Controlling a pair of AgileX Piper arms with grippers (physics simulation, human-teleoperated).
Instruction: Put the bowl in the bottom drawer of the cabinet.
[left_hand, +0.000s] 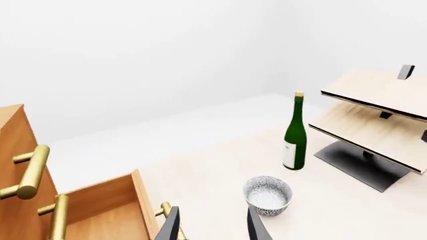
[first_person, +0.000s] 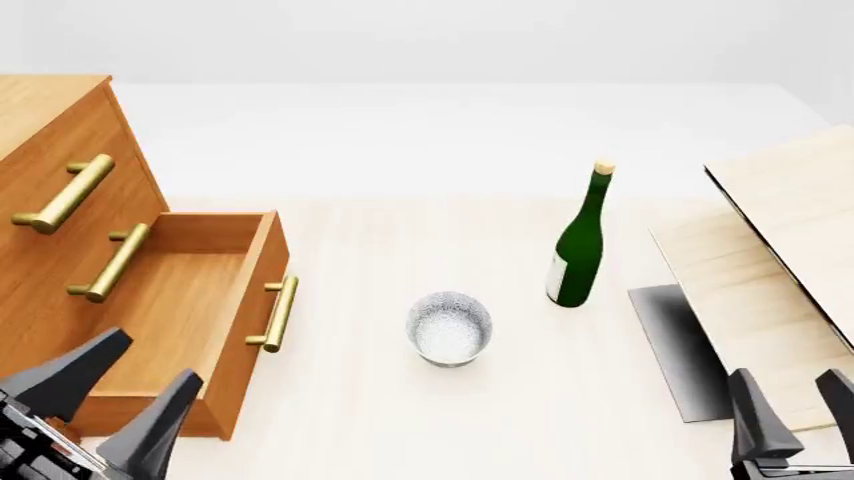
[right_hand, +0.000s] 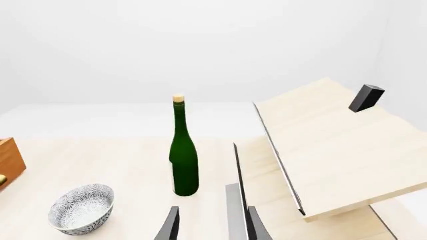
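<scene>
The speckled bowl (first_person: 450, 327) stands upright on the table between the open drawer and the green bottle; it also shows in the wrist views as the bowl (left_hand: 267, 195) and the bowl (right_hand: 81, 208). The bottom drawer (first_person: 200, 300) of the cabinet (first_person: 54, 150) is pulled out, with nothing in it and its brass handle facing the bowl. My left gripper (first_person: 114, 395) hovers open at the near left, over the drawer's front corner. My right gripper (first_person: 797, 400) stands open at the near right, far from the bowl. Neither holds anything.
A tall green bottle (first_person: 582, 245) stands just right of the bowl. Pale wooden shelf boards (first_person: 787, 250) on a dark base plate (first_person: 674, 345) fill the right side. Two upper drawer fronts with brass handles (first_person: 64, 195) are shut.
</scene>
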